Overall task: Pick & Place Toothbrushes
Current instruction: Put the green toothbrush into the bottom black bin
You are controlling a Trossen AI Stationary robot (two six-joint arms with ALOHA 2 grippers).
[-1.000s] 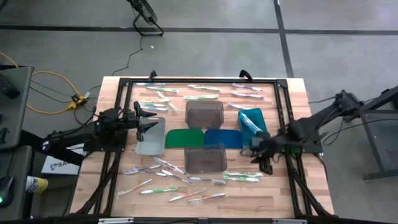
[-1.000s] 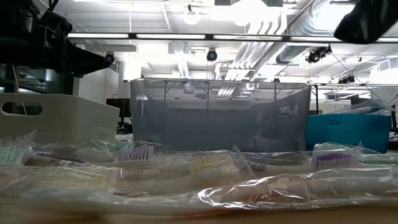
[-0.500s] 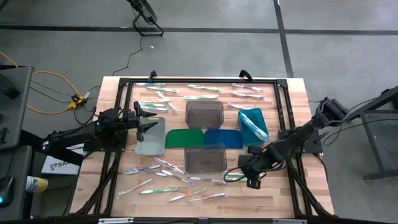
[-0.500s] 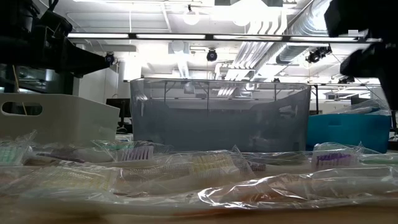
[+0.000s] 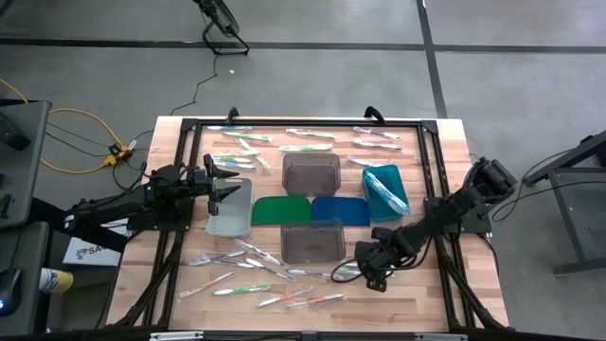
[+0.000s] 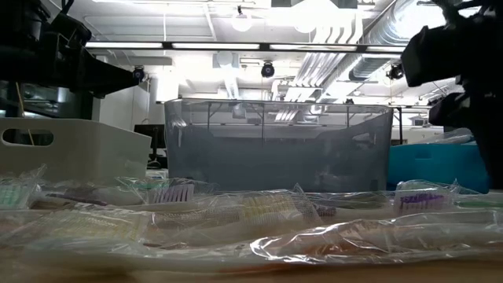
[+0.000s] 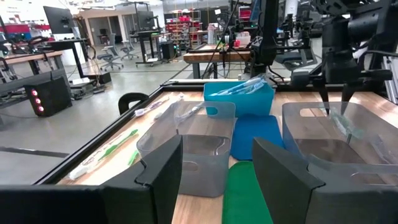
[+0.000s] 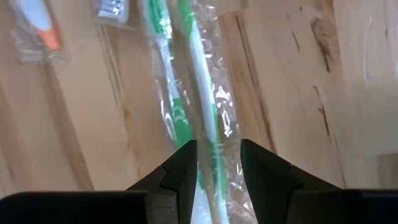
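Since a second ago, the right gripper [image 5: 371,276] has swung from the teal bin [image 5: 385,192] down over wrapped green toothbrushes [image 8: 198,118] on the table [image 5: 431,298], fingers narrowly apart, empty. Slippery wrap may slide, or two get pinched. Left gripper [image 5: 227,183] hangs wide over the white bin [image 5: 230,220].

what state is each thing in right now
left claw: open, empty, hovering at the white bin
right claw: open, over a wrapped green toothbrush, not gripping it
teal bin: holds toothbrushes
grey bins: look empty
loose toothbrushes: lying flat in wrappers
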